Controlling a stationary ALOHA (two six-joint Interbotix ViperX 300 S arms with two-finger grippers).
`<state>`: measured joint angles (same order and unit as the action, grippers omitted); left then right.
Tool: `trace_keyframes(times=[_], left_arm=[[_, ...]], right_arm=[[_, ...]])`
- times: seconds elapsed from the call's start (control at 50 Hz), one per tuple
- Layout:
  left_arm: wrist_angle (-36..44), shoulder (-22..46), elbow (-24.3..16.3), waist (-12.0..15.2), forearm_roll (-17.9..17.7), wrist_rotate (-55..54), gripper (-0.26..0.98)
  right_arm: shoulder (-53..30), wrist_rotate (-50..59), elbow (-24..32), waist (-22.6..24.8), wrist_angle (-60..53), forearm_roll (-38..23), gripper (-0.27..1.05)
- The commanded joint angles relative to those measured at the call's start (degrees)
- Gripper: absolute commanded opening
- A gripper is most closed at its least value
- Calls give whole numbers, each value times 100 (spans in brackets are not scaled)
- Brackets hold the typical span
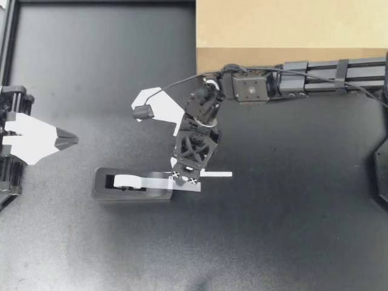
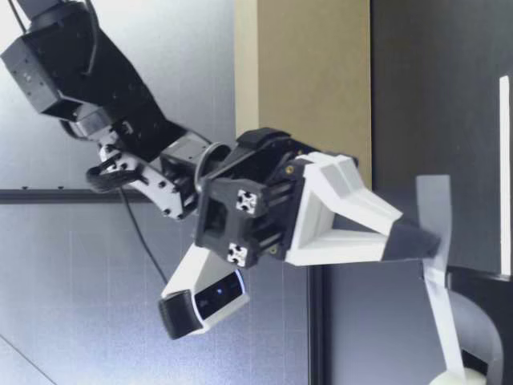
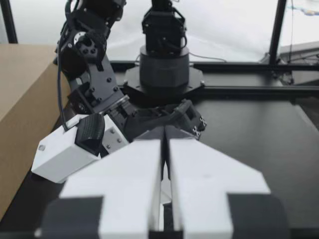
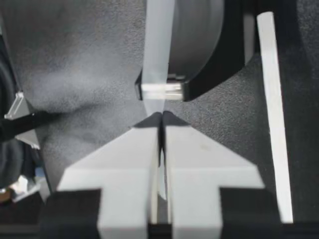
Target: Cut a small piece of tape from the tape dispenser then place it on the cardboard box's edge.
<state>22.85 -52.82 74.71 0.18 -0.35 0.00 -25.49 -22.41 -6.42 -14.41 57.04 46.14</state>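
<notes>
The black tape dispenser sits on the dark table with its white roll inside. A clear tape strip runs from the roll to the cutter end. My right gripper points down at that end, shut on the tape strip just past the cutter. Seen from table height, my right gripper pinches the strip above the dispenser. My left gripper rests near the dispenser, shut and empty. The cardboard box stands at the back.
A thin white strip lies flat on the table beside my right gripper, also seen as the strip next to the dispenser. The box wall stands to one side of my left gripper, with my right arm ahead of it.
</notes>
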Motion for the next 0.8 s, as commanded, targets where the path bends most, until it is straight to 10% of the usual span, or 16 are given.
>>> trace_keyframes(times=[0.0, 0.78], left_arm=[[53, 44, -70, -9, -9, -9, -11], [114, 1116, -237, 9, -598, 9, 17]], right_arm=[[316, -9, -18, -53, -97, 0, -6], [1547, 62, -677, -18, -1063, -747, -7]])
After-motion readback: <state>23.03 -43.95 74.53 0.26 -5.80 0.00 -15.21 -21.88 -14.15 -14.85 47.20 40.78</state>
